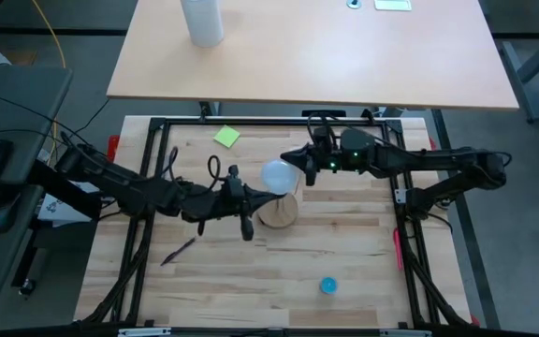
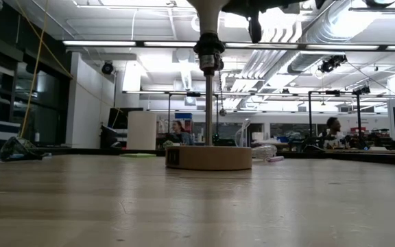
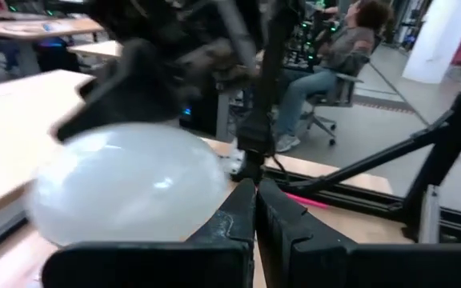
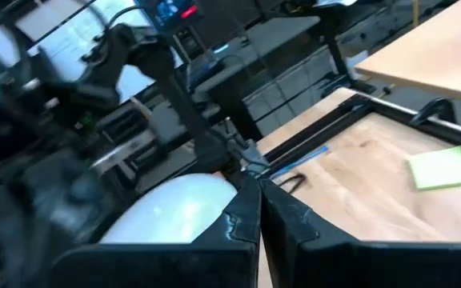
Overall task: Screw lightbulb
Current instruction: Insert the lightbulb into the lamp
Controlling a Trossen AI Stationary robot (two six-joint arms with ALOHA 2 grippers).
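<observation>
Wooden base (image 1: 279,213) at frame centre, bulb (image 1: 278,174) atop its post, long axis upright. Left claw (image 1: 247,225) just left of base, fingers shut, empty. Right claw (image 1: 299,168) beside globe's right, shut, empty, nearer bulb. Beyond: white cylinder (image 1: 202,21) upper left.

The light wooden plank table (image 1: 344,262) carries a round wooden disc base (image 1: 279,212) near its centre. A square yellow-green sticky note (image 1: 226,137) lies at 11 o'clock from the disc, a small blue round object (image 1: 328,285) at 5 o'clock, and a thin dark pen (image 1: 178,251) at 8 o'clock.
</observation>
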